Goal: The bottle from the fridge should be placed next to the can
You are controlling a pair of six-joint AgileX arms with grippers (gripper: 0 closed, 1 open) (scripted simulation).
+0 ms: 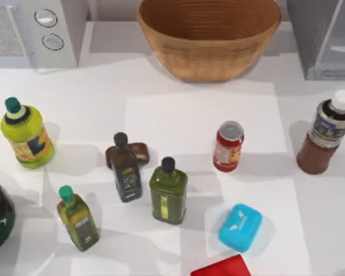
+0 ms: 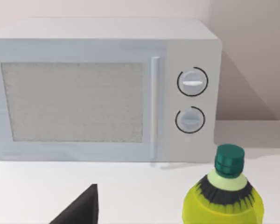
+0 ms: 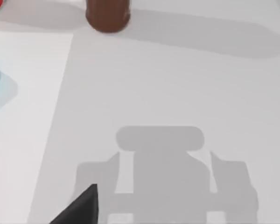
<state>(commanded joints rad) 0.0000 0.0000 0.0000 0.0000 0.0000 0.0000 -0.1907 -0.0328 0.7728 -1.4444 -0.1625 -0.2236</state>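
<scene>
The reddish-brown bottle [image 1: 325,135] with a white cap stands upright on the table at the right, free of any gripper. Its brown base [image 3: 107,16] shows in the right wrist view. The red can [image 1: 228,146] stands upright to its left, a clear gap between them. The grey fridge [image 1: 322,40] is at the back right. In the right wrist view a dark fingertip [image 3: 83,207] of my right gripper hangs above bare table; its shadow shows two fingers spread apart, holding nothing. In the left wrist view a dark fingertip [image 2: 83,207] of my left gripper faces the microwave [image 2: 102,88], empty.
A wicker basket [image 1: 210,34] sits at the back centre, the white microwave [image 1: 46,29] at the back left. A yellow-green bottle [image 1: 26,135], green olive-oil bottles [image 1: 168,191] [image 1: 77,217] and a dark bottle [image 1: 125,168] crowd the left. A blue block [image 1: 240,227] lies near the front.
</scene>
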